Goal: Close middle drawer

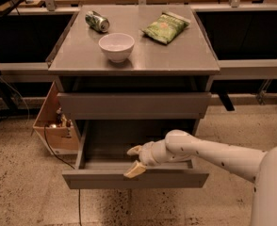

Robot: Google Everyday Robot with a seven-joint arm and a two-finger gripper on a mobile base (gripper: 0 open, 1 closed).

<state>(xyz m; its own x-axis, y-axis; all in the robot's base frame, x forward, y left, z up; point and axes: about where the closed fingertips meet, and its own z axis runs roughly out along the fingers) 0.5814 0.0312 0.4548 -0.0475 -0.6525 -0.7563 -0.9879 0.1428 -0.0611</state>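
Observation:
The middle drawer (105, 179) is pulled far out of the grey cabinet (204, 65). Its flat, shallow front stands near the floor and its inside shows nothing in it. Above it, the taller-fronted top drawer (134, 105) stands slightly out. The lowest drawer is hidden beneath the open one. My gripper (134, 160) reaches in from the right on a white arm (214, 154). It hangs over the front part of the middle drawer's inside. Its fingers are spread apart, and the lower finger (135, 170) overlaps the top edge of the drawer front. It holds nothing.
On the cabinet top are a white bowl (116, 46), a green chip bag (166, 27) and a can lying on its side (97, 21). A cardboard box (51, 121) with a cable stands on the floor to the left. Dark shelving runs behind.

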